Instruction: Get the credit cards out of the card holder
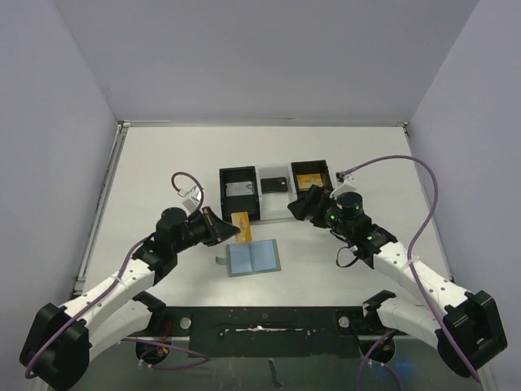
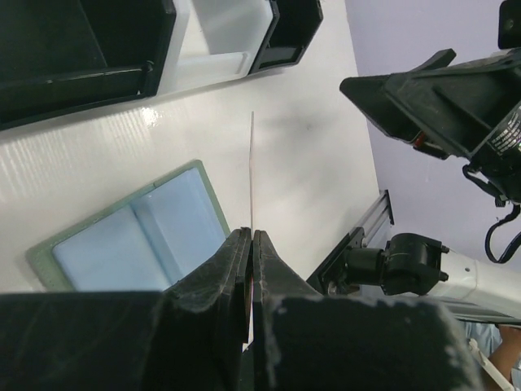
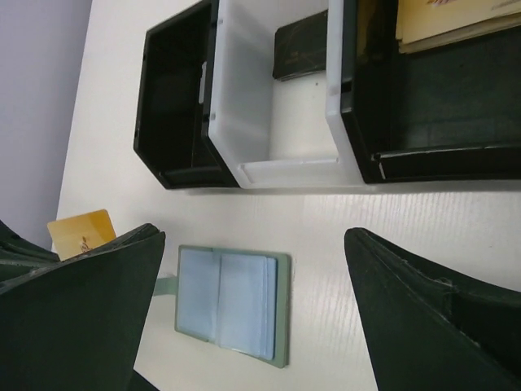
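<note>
left gripper (image 2: 251, 238) pinched shut on the gold card (image 1: 241, 221), held clear of the open wallet (image 1: 253, 257) so it's properly out; right gripper (image 1: 303, 205) gaping, empty.

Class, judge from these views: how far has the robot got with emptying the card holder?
Done: a grey card lies in the left black box, a gold card in the right black box, a dark card between them. In hand: the left gripper pinches a gold-orange card beside the open card holder. Left: whether its pockets hold more cannot be told.
</note>
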Motion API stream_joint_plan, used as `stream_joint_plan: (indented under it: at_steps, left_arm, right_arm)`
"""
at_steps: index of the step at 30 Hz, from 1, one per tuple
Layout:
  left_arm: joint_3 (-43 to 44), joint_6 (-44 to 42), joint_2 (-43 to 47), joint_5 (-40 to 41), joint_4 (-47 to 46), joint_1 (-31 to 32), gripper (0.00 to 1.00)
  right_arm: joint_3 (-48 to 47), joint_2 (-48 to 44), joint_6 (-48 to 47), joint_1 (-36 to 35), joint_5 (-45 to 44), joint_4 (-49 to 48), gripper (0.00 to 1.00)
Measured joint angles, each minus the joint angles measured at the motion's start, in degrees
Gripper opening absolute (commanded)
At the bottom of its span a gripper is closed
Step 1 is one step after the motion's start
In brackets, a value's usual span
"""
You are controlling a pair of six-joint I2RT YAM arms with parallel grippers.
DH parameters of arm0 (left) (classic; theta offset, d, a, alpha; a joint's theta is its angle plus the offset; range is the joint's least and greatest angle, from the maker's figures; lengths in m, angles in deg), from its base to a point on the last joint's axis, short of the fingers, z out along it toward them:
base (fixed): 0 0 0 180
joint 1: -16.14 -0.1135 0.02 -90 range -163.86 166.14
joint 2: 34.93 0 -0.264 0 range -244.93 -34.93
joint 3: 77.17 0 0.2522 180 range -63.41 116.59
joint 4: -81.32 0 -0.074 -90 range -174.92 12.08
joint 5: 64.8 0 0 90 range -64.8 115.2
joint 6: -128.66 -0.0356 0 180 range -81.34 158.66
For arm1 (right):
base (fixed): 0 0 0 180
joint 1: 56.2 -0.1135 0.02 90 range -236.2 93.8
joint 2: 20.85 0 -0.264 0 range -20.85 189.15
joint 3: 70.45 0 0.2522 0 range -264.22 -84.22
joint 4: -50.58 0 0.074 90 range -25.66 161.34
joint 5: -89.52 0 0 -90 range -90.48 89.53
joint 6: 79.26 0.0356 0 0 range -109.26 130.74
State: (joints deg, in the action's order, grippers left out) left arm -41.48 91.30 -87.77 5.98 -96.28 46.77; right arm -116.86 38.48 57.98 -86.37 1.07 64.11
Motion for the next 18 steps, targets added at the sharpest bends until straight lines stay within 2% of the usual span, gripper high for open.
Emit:
stream_joint_plan:
  at_steps: [8,13,18]
  left_arm:
    - [1.20,-0.55,-2.43,-2.93,-2.16,0.00,0.00]
    - [3.63,-0.61,-4.33,-4.90,-2.97,0.00,0.00]
    - [3.80,1.27,-6.93,-7.52,-8.52,-0.11,0.00]
  right_arm:
    - [0.07,-2.82,0.50,10.58,6.91,0.59,0.98]
    - [3.63,-4.04,2.99,13.03,13.75,-4.37,0.98]
    - [5.95,-3.98,5.01,13.27,20.33,-10.75,0.98]
